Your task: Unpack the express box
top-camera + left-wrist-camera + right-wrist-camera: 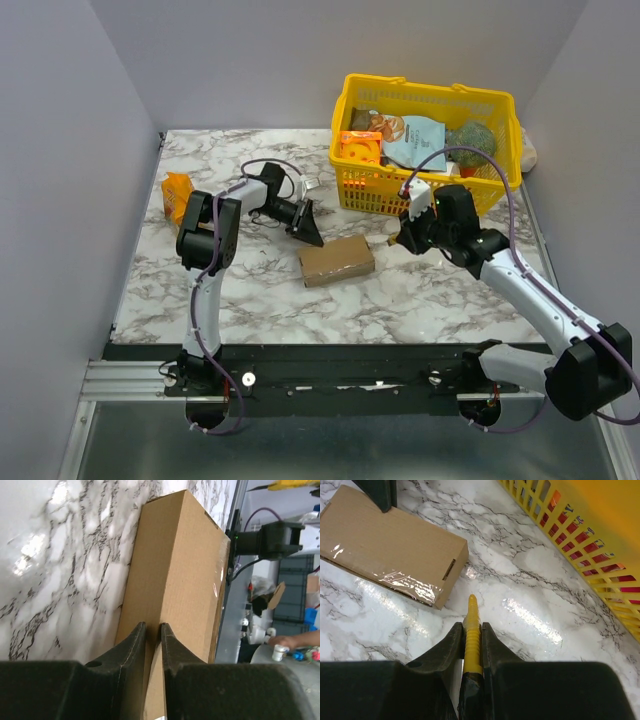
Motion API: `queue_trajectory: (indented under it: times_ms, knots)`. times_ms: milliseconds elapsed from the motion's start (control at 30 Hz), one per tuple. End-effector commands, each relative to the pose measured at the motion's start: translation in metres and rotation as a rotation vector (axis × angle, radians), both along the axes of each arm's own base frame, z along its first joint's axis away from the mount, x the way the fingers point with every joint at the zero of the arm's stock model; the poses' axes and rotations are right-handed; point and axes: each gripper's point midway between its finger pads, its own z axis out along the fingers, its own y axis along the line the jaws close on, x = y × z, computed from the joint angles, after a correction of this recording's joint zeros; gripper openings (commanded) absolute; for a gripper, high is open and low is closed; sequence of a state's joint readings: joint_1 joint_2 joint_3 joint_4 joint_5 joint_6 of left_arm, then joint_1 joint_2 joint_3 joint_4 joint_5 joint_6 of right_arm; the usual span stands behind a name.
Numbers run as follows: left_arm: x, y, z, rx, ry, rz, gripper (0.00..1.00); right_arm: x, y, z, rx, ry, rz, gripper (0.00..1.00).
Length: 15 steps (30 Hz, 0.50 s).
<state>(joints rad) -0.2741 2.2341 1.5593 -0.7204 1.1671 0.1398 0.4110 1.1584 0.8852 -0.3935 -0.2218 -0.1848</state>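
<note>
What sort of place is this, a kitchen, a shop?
Probably a lab test booth: plain grey walls close in a marble-patterned table, two robot arms are bolted to a rail at its edge, and a cardboard box and yellow basket look like staged props.

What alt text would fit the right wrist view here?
The right gripper is shut on a thin yellow tool, its tip near the taped end of the express box on the marble table; a yellow basket fills the upper right.

Yellow basket (pixel 375 190) far right; orange packet (pixel 178 196) far left.
</note>
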Motion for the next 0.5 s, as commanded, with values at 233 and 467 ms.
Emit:
queue_trajectory:
  times_ms: [233, 467]
  knots:
    - [0.030, 0.034, -0.049, 0.217, -0.042, 0.097, 0.22, 0.013, 0.001, 0.021, -0.002, -0.055, -0.010, 0.00]
    - [0.031, 0.031, -0.039, 0.180, -0.061, 0.087, 0.28, 0.017, 0.005, 0.023, 0.010, -0.059, 0.004, 0.00]
